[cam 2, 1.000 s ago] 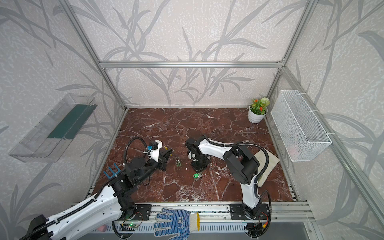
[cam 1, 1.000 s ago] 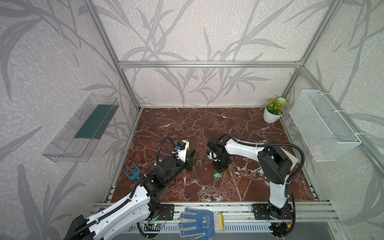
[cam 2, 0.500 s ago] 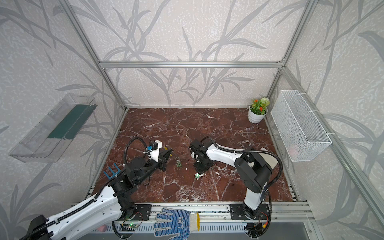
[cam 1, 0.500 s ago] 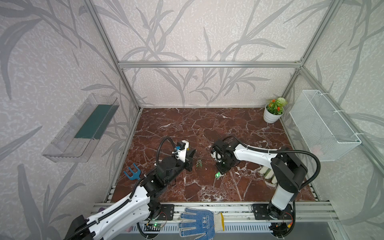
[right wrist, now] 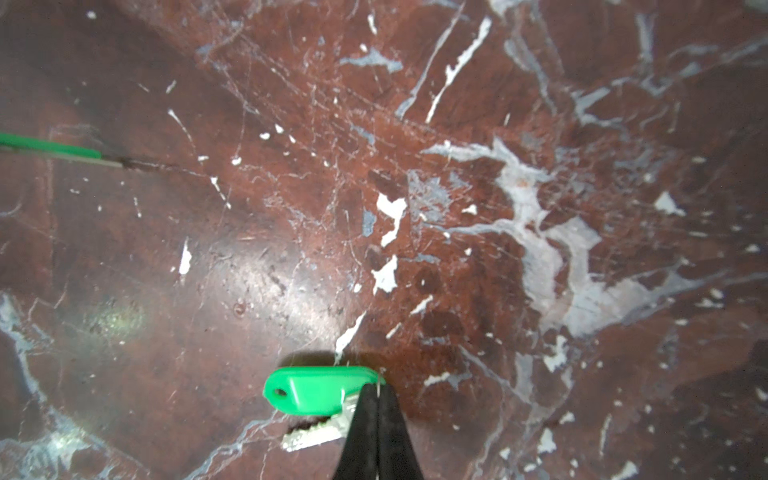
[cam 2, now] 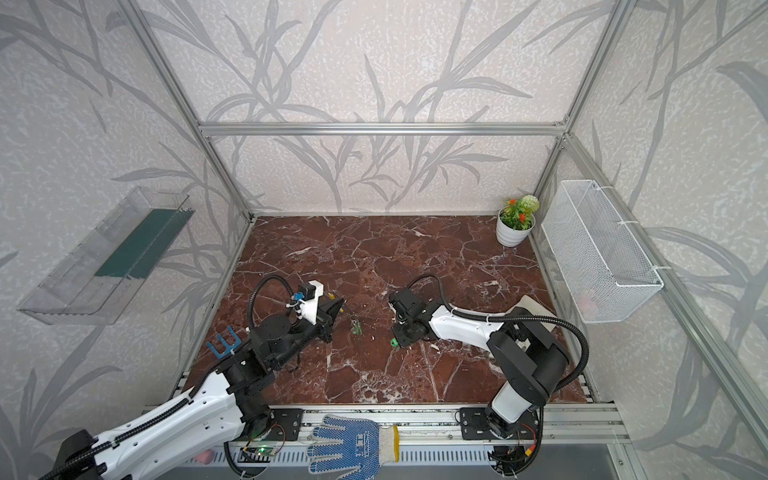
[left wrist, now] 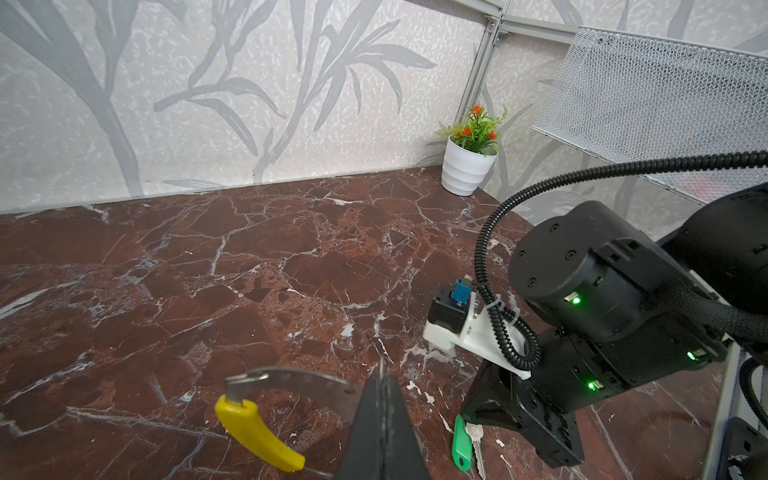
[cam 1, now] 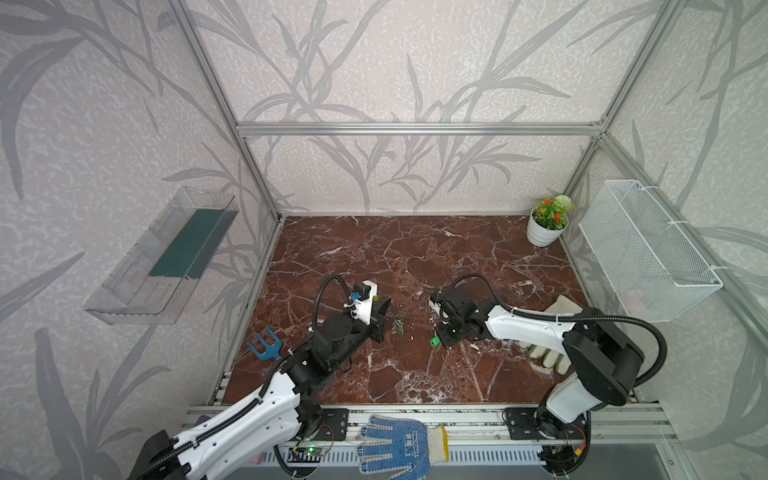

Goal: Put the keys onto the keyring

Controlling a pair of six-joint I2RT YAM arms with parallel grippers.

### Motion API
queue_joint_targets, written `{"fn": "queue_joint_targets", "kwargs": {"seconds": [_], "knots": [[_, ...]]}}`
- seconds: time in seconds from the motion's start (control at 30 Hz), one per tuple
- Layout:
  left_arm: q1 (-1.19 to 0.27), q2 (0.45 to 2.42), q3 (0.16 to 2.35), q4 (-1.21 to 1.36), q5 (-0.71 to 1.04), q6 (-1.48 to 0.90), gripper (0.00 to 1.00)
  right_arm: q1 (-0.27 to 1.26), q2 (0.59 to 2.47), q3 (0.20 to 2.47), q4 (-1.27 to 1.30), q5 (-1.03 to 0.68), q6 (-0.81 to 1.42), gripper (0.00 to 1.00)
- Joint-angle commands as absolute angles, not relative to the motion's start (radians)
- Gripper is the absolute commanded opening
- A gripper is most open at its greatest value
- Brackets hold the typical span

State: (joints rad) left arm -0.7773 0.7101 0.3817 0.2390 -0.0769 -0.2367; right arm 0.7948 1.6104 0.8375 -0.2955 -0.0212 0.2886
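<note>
**Desk:** Left wrist camera first. What did you note?

**Me:** The left claw had its fingers pressed together on the grey metal band of the keyring. The ring's yellow sleeve curved away beside the claw, above the red marble table. Beyond it a green key stood on edge under the right arm.

**Desk:** Right wrist camera?

**Me:** The right claw was clamped on that key, fingers meeting where the green head joins the toothed blade. I could not tell whether the key cleared the table. A second key showed well apart from it.

**Desk:** And the top views?

**Me:** In both, the left claw sat left of middle and the right claw just right of middle, the left one well above the table and the right one low over it. The held key was at the right claw's tip. A small clump of keys was between the claws, nearer the left one. It was too small for me to tell whether it hung on the ring. A potted plant stood in the far right corner. A blue glove lay on the front rail.
</note>
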Motion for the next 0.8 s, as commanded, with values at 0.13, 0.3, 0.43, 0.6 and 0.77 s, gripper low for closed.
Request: {"fn": "queue_joint_targets", "kwargs": {"seconds": [0.13, 0.3, 0.43, 0.6, 0.77], "knots": [[-0.781, 0.699, 0.377, 0.277, -0.078, -0.236, 0.0, 0.798, 1.596, 0.763, -0.092, 0.079, 0.329, 0.0], [-0.779, 0.7, 0.377, 0.281, -0.081, -0.237, 0.0, 0.828, 1.572, 0.659, 0.089, 0.179, 0.33, 0.0], [-0.779, 0.702, 0.376, 0.282, -0.082, -0.236, 0.0, 0.863, 1.56, 0.492, 0.419, 0.224, 0.257, 0.0], [-0.78, 0.704, 0.376, 0.282, -0.085, -0.235, 0.0, 0.87, 1.647, 0.369, 0.732, 0.264, 0.249, 0.0], [-0.78, 0.703, 0.376, 0.282, -0.084, -0.235, 0.0, 0.889, 1.75, 0.321, 0.925, 0.286, 0.269, 0.0]]}}
